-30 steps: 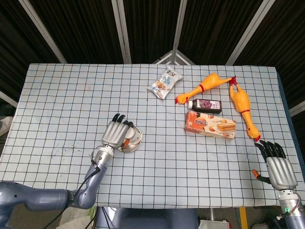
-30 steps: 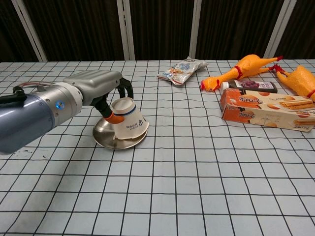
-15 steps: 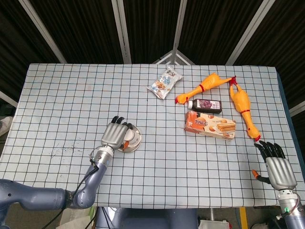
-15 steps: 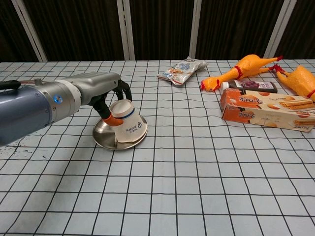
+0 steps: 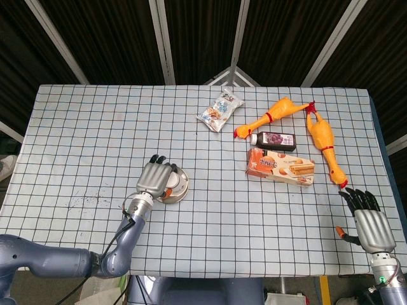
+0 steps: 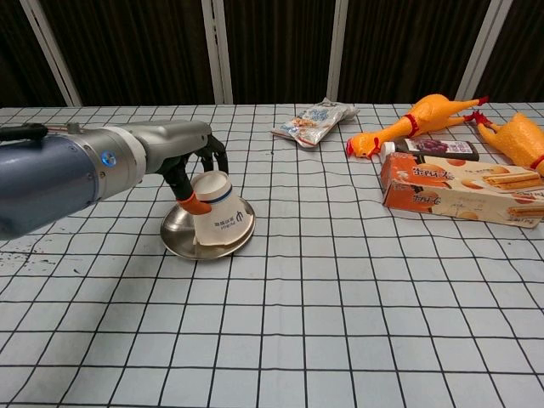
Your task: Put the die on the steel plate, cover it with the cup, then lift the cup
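A white paper cup stands upside down on the steel plate, nearly upright with a slight lean. My left hand grips its top, fingers curled round it. From the head view the left hand hides most of the cup, and only the plate's right rim shows. The die is hidden from both views. My right hand rests near the table's front right corner, fingers apart and holding nothing.
Right of centre lie a biscuit box, a dark bottle and two orange rubber chickens. A snack packet lies at the back middle. The table's front edge runs just below my right hand.
The cup has hardly changed its slight lean on the plate, still in my left hand. The right hand has not moved.
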`<state>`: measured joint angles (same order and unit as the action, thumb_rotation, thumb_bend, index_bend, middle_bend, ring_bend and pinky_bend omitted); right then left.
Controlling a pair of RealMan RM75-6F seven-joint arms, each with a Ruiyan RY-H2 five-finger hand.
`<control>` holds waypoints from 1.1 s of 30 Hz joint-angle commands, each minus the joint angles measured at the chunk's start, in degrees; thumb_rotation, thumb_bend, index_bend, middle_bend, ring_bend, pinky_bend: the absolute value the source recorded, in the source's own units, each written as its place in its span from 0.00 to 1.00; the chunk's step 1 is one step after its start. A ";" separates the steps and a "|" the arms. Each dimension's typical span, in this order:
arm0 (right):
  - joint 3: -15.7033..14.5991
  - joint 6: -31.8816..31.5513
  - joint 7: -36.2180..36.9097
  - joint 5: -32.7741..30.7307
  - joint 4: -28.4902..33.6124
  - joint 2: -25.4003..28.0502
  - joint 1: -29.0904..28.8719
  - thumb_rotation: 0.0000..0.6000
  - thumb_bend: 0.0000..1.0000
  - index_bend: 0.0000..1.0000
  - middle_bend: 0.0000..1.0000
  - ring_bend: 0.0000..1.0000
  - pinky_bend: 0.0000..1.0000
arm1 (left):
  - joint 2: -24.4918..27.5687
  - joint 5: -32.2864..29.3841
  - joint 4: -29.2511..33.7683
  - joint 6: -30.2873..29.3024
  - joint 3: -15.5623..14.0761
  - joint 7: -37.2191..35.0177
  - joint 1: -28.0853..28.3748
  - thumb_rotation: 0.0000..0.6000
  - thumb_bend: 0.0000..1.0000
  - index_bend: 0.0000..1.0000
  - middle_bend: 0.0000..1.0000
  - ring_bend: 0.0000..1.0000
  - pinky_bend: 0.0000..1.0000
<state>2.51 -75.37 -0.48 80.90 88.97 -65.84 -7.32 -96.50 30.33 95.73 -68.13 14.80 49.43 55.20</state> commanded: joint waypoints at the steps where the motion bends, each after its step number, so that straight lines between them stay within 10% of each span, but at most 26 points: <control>1: 0.00 0.04 0.00 -0.05 0.00 -0.01 -0.01 1.00 0.26 0.16 0.11 0.08 0.00 | -0.31 1.30 -0.86 -1.09 -0.73 0.76 0.28 1.00 0.50 0.50 0.40 0.13 0.09; 12: -0.10 0.22 -0.16 -0.02 0.10 -0.12 -0.09 1.00 0.26 0.16 0.11 0.08 0.00 | -1.70 4.59 -5.09 -3.28 -4.05 4.97 0.94 1.00 0.50 0.50 0.39 0.13 0.09; 33: -0.26 0.28 -0.23 0.18 0.36 -0.01 -0.14 1.00 0.26 0.17 0.11 0.08 0.00 | -3.55 12.07 -8.23 5.93 -4.86 -9.46 -2.10 1.00 0.50 0.51 0.41 0.13 0.07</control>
<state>2.25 -75.10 -0.69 81.09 89.34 -65.85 -7.46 -100.59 43.63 86.55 -63.33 9.88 40.16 53.33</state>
